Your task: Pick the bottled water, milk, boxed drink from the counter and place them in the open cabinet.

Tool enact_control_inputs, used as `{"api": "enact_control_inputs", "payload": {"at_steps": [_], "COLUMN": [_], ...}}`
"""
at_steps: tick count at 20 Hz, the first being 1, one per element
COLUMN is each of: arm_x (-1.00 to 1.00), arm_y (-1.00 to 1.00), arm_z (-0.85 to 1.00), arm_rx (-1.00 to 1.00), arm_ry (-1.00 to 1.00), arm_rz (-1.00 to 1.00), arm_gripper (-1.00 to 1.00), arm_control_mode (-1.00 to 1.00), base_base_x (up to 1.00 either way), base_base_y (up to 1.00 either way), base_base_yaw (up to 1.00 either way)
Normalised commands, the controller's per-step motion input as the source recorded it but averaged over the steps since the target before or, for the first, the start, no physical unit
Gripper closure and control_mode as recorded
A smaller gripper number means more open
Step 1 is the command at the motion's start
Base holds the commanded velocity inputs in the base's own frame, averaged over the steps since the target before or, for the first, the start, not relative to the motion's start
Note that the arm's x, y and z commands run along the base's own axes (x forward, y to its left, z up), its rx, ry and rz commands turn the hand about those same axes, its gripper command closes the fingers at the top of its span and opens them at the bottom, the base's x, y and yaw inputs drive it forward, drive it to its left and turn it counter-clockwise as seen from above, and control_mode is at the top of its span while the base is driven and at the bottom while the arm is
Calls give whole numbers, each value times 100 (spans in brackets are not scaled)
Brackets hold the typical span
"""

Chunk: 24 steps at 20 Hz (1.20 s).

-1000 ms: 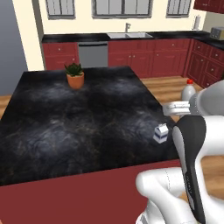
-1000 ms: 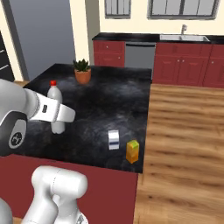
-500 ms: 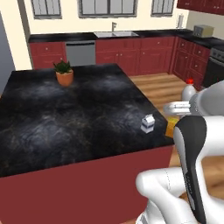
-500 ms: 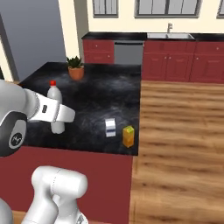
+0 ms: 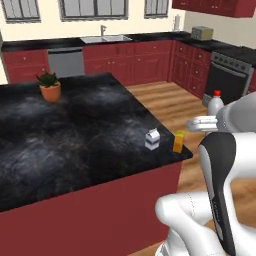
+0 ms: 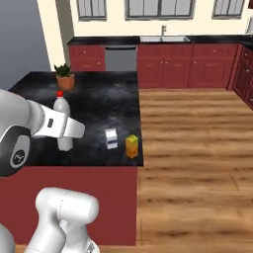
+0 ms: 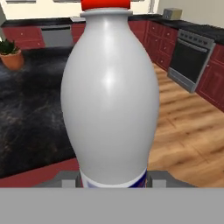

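Tool [image 7: 113, 177] grasps the bottled water [image 7: 109, 96] (red cap, blue label edge, no legible writing).

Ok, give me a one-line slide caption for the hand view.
Water bottle with red cap held upright between the fingers, with the black counter and potted plant behind.

Count of items observed:

- Bottle [image 7: 109, 96]: one, white with red cap.
- Milk carton [image 5: 152, 139]: one, near the counter's right edge.
- Boxed drink [image 5: 178, 141]: one, just right of the carton.
- Potted plant [image 5: 49, 86]: one, far left on the counter [image 5: 75, 130].
- Sink [image 5: 106, 38]: one, far wall.
- Dishwasher [image 5: 65, 62]: one, left of the sink.
- Stove [image 5: 226, 75]: one, right wall.
- Toaster [image 5: 202, 33]: one, far right corner.
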Motion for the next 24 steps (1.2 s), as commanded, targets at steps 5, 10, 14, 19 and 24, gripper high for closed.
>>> {"api": "enact_control_inputs", "payload": {"at_steps": [5,10,14,19,24], "arm_x": [0,0,0,0,0], "arm_y": [0,0,0,0,0], "arm_z": [0,0,0,0,0], "arm_rx": [0,0,0,0,0], "arm_ry": [0,0,0,0,0], "arm_rz": [0,0,0,0,0], "arm_gripper": [100,100,100,100,100], "arm_control_mode": [100,100,100,100,100], "base_base_x": [-1,-6,-6,-7,-5], "base_base_y": [-4,-2,0,-2,-7], "base_base_yaw": [-33,-37,-39,-39,-39]}}
